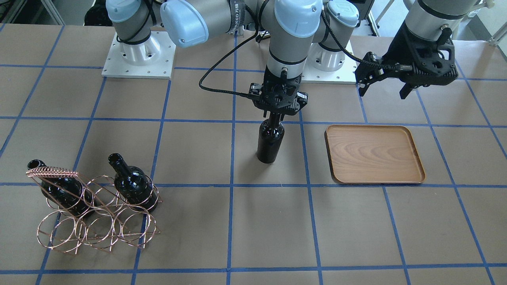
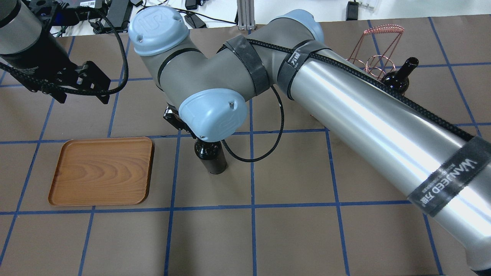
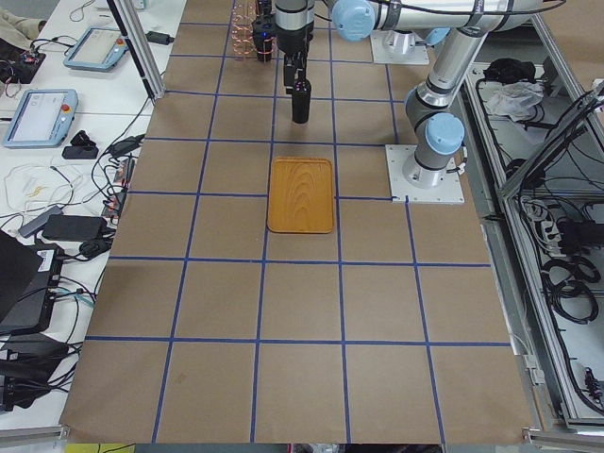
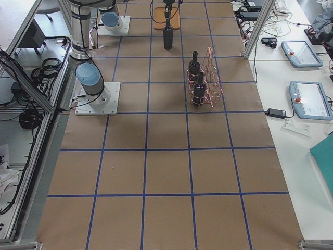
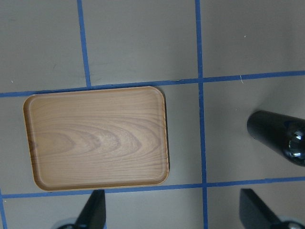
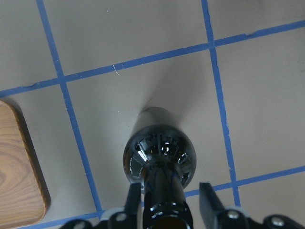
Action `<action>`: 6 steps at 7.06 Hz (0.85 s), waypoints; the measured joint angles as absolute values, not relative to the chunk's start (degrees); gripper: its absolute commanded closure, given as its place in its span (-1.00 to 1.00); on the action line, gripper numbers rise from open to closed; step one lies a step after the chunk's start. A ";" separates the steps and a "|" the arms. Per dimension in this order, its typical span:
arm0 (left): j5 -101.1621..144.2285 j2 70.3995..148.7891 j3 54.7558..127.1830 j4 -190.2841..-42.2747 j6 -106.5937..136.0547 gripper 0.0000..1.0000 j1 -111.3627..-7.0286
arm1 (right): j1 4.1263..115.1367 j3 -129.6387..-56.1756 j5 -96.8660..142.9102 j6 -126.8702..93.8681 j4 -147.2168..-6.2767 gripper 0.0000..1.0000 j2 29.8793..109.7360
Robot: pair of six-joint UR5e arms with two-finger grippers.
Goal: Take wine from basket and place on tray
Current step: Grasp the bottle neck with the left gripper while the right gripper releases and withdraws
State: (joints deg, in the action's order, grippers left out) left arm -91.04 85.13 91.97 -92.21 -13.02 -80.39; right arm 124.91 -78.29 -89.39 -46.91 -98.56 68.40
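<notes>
Wine (image 1: 270, 142) stands upright on the table (image 1: 198, 221) at frame centre, left of the tray (image 1: 374, 154). Right gripper (image 1: 277, 116) straddles its neck with a slight gap, seemingly loose; left gripper (image 1: 383, 94) hangs wide open, empty. Likely heavy, slick, breakable glass: grip the neck.

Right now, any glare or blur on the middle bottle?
Right wrist: small highlights on the bottle shoulder, neck close and soft. Overhead: bright streaks on the right arm, which hides the bottle's neck. Left wrist: one glint at the frame edge.
</notes>
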 measured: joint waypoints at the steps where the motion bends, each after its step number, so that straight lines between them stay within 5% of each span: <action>1: -91.05 84.96 91.95 -92.36 -12.96 -1.00 -80.57 | 124.57 -78.33 -89.64 -46.17 -98.48 -1.00 68.83; 6: -90.13 85.92 92.09 -93.15 -10.12 -1.00 -85.41 | 108.57 -78.75 -89.88 -19.99 -90.37 -0.98 79.76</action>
State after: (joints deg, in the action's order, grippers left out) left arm -90.13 85.92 92.09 -93.15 -10.12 -85.41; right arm 108.57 -78.75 -89.88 -19.99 -90.37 79.76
